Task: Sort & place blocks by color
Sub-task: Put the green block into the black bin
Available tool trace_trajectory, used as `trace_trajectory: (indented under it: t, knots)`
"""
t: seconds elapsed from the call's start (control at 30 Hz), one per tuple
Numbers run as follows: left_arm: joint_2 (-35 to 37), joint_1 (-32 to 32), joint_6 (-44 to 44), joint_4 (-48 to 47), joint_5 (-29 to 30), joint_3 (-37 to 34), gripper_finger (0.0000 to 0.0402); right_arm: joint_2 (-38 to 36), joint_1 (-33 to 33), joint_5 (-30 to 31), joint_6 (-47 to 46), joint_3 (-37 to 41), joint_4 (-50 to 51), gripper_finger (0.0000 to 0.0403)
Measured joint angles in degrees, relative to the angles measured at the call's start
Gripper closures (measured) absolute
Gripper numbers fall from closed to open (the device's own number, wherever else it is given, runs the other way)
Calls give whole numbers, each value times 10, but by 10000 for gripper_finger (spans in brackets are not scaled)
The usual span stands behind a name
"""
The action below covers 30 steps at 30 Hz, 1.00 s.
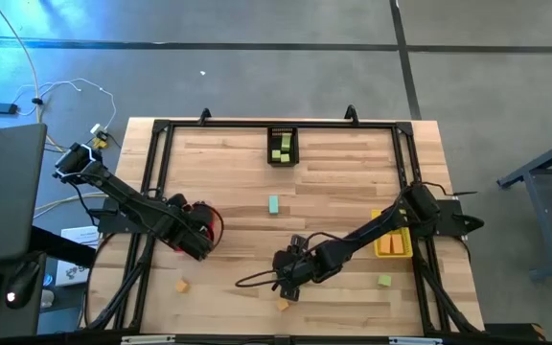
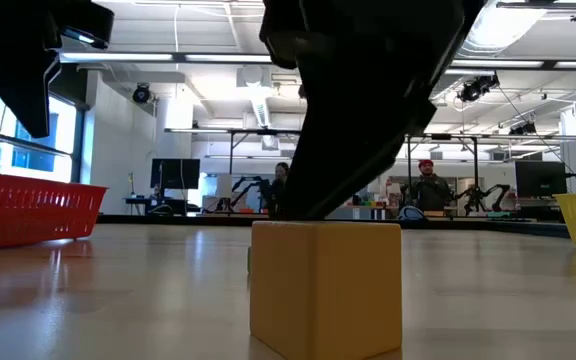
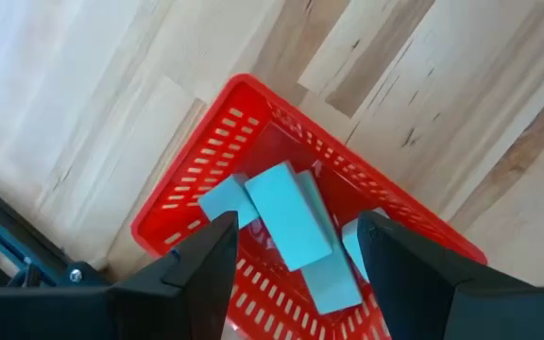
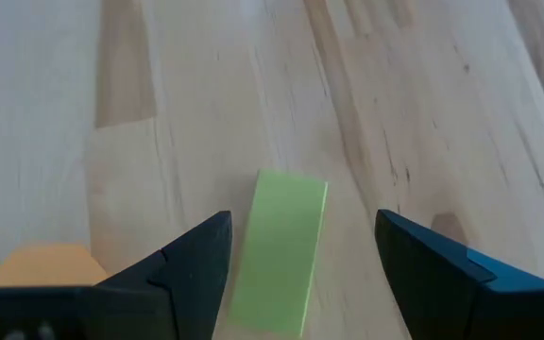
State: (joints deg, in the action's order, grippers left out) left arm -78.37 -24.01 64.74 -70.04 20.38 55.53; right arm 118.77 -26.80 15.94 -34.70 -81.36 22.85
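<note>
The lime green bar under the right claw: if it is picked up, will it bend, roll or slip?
The lime green bar looks solid, so probably stiff. It lies flat with flat faces, so rolling seems unlikely. The right claw stands open astride it; the smooth-looking sides might slip slightly.

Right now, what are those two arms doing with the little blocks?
Left pincer open above red bin, teal blocks inside. Right pincer open, straddling green block on table. Orange block beside it, not blocking.
</note>
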Motion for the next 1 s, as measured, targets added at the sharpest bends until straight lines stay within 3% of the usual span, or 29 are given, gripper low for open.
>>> trace_trajectory:
  t: [0.83,1.0]
  knots:
    - [1,0,-7,2,-2,0,198,31,-12,11,-76,0,25,155]
    - [1,0,-9,4,-2,0,197,34,-12,11,-78,0,24,192]
